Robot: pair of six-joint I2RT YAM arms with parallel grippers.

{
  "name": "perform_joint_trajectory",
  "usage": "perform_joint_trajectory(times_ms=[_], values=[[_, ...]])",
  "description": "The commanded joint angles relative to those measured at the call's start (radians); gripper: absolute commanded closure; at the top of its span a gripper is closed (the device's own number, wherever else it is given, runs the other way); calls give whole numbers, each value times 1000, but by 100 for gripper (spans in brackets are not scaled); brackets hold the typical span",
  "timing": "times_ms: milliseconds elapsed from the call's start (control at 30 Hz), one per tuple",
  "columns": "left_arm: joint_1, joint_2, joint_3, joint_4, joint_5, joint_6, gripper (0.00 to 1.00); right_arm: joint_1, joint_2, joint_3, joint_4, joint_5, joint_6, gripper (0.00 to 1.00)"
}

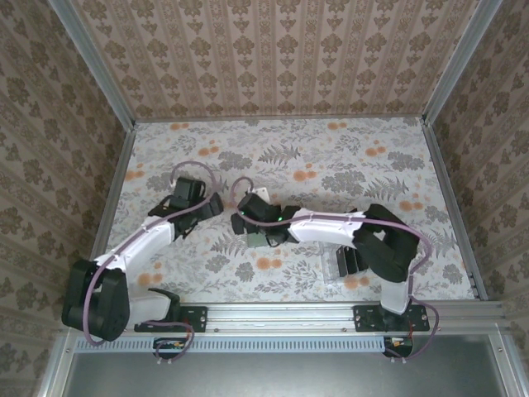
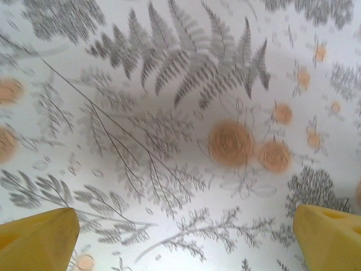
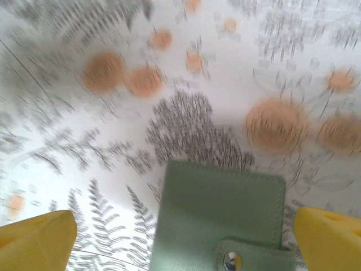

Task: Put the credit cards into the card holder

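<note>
Yellow fingertips (image 3: pixel 39 237) of your right gripper (image 3: pixel 183 240) stand wide apart, clamping nothing, with the card holder (image 3: pixel 220 209) lying flat on the floral table (image 3: pixel 67 141) between them. Its snap strap (image 3: pixel 248 257) is fastened, so it likely needs opening before any card goes in. Your left gripper (image 2: pixel 183 240) hangs equally wide over a bare patch of table, probably free to help.

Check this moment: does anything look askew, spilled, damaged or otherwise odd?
Nothing stands out. The card holder lies flat on the flowered table, snapped shut with no visible damage, between the open fingers of the right hand. The left hand hangs open over the table.
</note>
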Motion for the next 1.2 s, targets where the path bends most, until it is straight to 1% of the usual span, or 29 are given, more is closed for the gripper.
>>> perform_joint_trajectory(times_ms=[0,100,167,233,300,367,467,567,700,767,867,1000,1167], values=[[43,-35,62,-48,43,68,0,-56,-142,39,-70,-82,-41,0],[76,-55,99,-62,50,109,0,-127,-254,17,-130,-72,-62,0],[90,-74,114,-58,34,130,0,-192,-333,-5,-172,-58,-76,0],[100,-94,130,-48,-7,148,0,-282,-409,-37,-209,-60,-81,0],[104,-113,145,-23,-68,190,0,-396,-492,-74,-231,-85,-87,0],[107,-141,129,45,-134,245,0,-497,-542,-101,-250,-98,-87,0],[109,-190,62,203,-219,325,0,-655,-609,-146,-252,-112,-86,0],[123,-212,7,325,-279,415,0,-766,-658,-199,-208,-77,-117,0],[192,-226,-72,427,-303,553,0,-856,-704,-293,-125,-21,-150,0],[240,-234,-113,475,-299,576,0,-884,-717,-335,-89,-6,-182,0],[301,-219,-165,526,-241,573,0,-919,-721,-386,-51,38,-236,0],[306,-132,-242,679,-169,588,0,-965,-713,-451,24,43,-289,0],[295,26,-320,906,-139,626,0,-988,-702,-520,135,31,-372,0]])
